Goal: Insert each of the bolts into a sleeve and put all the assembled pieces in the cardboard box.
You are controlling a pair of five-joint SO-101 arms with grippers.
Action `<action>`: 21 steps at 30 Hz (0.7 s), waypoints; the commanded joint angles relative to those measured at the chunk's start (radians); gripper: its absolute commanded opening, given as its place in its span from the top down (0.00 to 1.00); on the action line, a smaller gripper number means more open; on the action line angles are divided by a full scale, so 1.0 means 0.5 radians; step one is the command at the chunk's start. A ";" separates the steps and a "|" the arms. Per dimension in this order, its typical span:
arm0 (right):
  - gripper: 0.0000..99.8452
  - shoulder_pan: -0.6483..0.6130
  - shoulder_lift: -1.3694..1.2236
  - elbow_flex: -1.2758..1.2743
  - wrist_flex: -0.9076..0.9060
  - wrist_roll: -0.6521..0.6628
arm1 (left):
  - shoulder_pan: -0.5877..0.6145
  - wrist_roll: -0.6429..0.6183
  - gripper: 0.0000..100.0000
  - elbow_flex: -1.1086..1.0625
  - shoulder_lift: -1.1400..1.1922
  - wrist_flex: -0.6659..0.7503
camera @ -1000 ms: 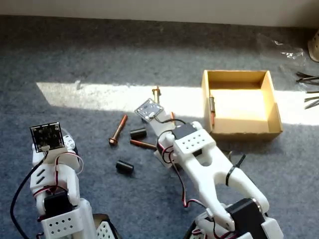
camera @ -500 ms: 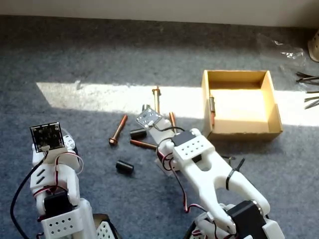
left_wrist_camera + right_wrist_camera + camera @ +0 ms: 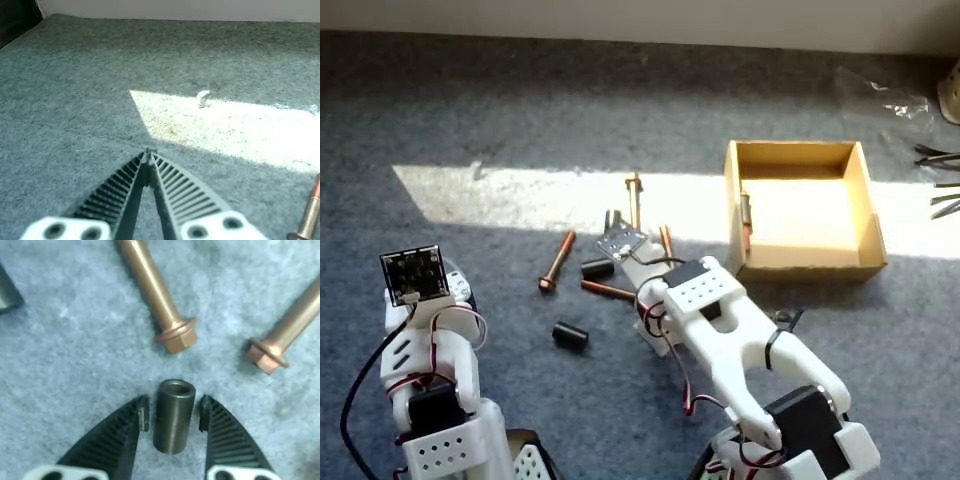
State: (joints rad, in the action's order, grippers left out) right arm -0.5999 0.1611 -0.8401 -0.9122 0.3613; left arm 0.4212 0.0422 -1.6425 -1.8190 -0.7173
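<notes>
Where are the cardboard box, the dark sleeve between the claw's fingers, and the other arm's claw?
Box [image 3: 810,265], high view, front wall.
Sleeve [image 3: 173,417], right wrist view, middle of its side.
Left claw [image 3: 148,154], left wrist view, where its tips meet.

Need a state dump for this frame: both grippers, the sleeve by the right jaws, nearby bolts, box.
right gripper: jaws open, one on each side of a sleeve, not closed on it
sleeve: dark, lying on the carpet between the jaws
nearby bolts: two, copper, heads toward the sleeve, apart from it
left gripper: jaws shut, empty, over carpet
other sleeves: two, loose on the carpet
cardboard box: open top, one bolt piece along an inner side wall
</notes>
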 commanded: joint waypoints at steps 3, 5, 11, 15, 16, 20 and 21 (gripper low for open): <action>0.92 0.017 0.014 -0.008 0.029 0.009 | -0.014 0.009 0.99 0.020 -0.011 0.040; 1.00 0.017 0.014 0.008 0.032 0.009 | -0.014 0.009 0.99 0.020 -0.011 0.040; 0.98 0.017 0.014 0.008 0.032 0.015 | -0.014 0.009 0.99 0.020 -0.011 0.040; 1.00 0.017 0.029 0.075 0.005 0.012 | -0.014 0.009 0.99 0.020 -0.011 0.040; 1.00 0.017 0.051 0.130 -0.035 0.009 | -0.014 0.009 0.99 0.020 -0.011 0.040; 1.00 0.029 0.256 0.339 -0.238 0.006 | -0.017 0.009 0.99 0.020 -0.011 0.040; 1.00 0.029 0.333 0.391 -0.278 0.006 | -0.017 0.006 0.99 0.020 -0.011 0.040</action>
State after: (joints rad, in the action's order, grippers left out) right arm -0.5953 0.2209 -0.7434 -0.9950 0.3598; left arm 0.4212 0.0422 -1.6425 -1.8190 -0.7173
